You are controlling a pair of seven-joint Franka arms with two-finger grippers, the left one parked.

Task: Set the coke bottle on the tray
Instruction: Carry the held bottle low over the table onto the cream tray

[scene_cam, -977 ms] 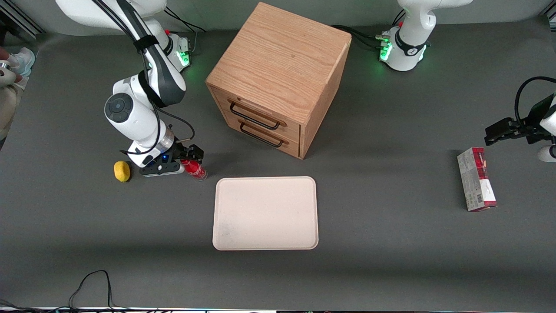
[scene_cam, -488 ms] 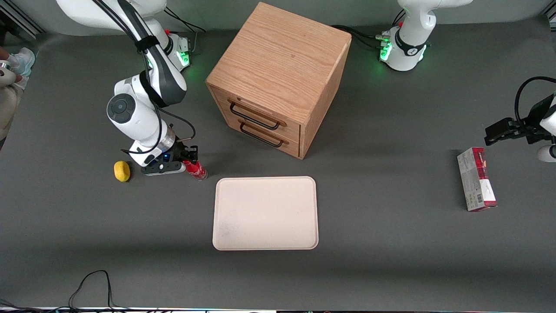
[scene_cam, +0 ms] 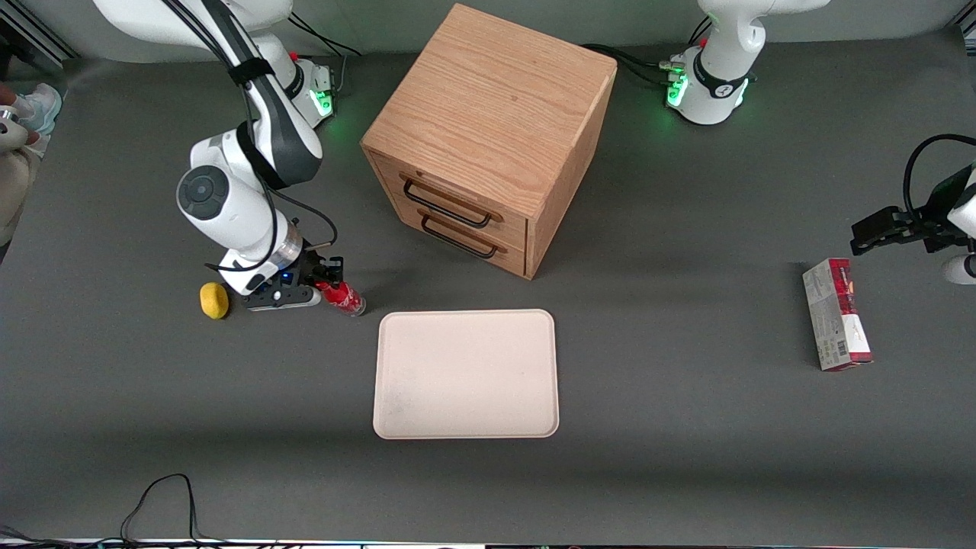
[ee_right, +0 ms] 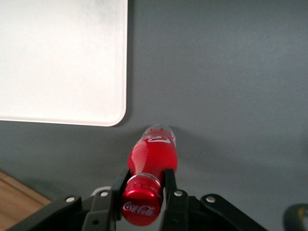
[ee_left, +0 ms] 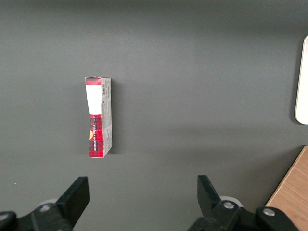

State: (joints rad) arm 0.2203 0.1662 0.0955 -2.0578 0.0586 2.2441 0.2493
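Note:
The coke bottle point(scene_cam: 345, 299), small and red with a red cap, stands tilted on the grey table, close to the corner of the tray point(scene_cam: 465, 374) nearest the working arm. My right gripper point(scene_cam: 329, 284) is well above the table with its fingers closed on the bottle's neck just below the cap. The right wrist view shows the bottle point(ee_right: 153, 156) between the two black fingers point(ee_right: 169, 185), with its clear base on the table and the gripper point(ee_right: 144, 187) around the neck. The pale cream tray point(ee_right: 62, 57) lies flat and holds nothing.
A yellow lemon point(scene_cam: 214, 300) lies beside the gripper, away from the tray. A wooden drawer cabinet point(scene_cam: 488, 130) stands farther from the front camera than the tray. A red-and-grey carton point(scene_cam: 836, 314) lies toward the parked arm's end and shows in the left wrist view point(ee_left: 98, 118).
The gripper's fingers have narrowed onto the bottle's neck. The arm's wrist has hardly moved. The bottle stays in about the same spot.

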